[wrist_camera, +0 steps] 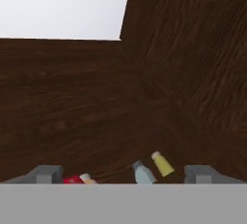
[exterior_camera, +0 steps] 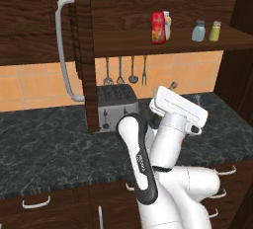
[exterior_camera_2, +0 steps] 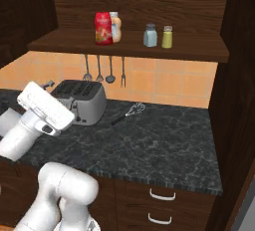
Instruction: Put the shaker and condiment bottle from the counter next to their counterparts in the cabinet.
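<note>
Two bottles [exterior_camera: 158,27], two shakers [exterior_camera: 198,31] on cabinet shelf [exterior_camera: 148,42]; end effector [wrist_camera: 123,174] wide open, empty.

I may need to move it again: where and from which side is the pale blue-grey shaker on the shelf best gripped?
Probably the shaker body below its grey cap, from the open cabinet front: it stands upright, with the yellow-green shaker close at one side.

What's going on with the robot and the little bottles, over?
Gripper open, holding nothing, well above the counter. Shaker beside yellow-green shaker on cabinet shelf. Red condiment bottle in front of peach-orange bottle. Nothing in the way.
</note>
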Motion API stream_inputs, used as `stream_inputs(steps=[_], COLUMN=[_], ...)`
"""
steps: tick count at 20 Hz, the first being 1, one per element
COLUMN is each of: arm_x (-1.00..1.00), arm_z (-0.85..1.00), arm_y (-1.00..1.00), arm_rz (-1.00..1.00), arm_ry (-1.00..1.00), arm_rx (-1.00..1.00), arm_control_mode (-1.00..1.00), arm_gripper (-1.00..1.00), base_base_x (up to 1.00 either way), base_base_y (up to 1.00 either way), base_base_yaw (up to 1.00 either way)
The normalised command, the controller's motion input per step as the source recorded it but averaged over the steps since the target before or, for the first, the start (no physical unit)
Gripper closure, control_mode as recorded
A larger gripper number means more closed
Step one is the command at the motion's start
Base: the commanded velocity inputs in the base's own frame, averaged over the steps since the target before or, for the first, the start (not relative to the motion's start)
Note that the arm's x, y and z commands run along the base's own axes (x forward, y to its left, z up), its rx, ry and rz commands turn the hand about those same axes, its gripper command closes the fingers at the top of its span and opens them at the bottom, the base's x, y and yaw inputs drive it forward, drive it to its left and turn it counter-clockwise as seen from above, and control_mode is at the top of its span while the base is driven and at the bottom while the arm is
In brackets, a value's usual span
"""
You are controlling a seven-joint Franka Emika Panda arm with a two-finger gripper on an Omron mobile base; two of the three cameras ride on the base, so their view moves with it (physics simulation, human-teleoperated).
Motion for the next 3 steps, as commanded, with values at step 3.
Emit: stream_inputs(steps=[3], arm_x=[0.00], arm_z=[-0.04], arm_y=[0.00], arm_rz=[-0.01], arm_ry=[0.01], arm_rx=[0.00], arm_control_mode=[-1.00], arm_gripper=[-1.00], base_base_x=[0.00], base_base_y=[0.00], base_base_yaw=[0.00])
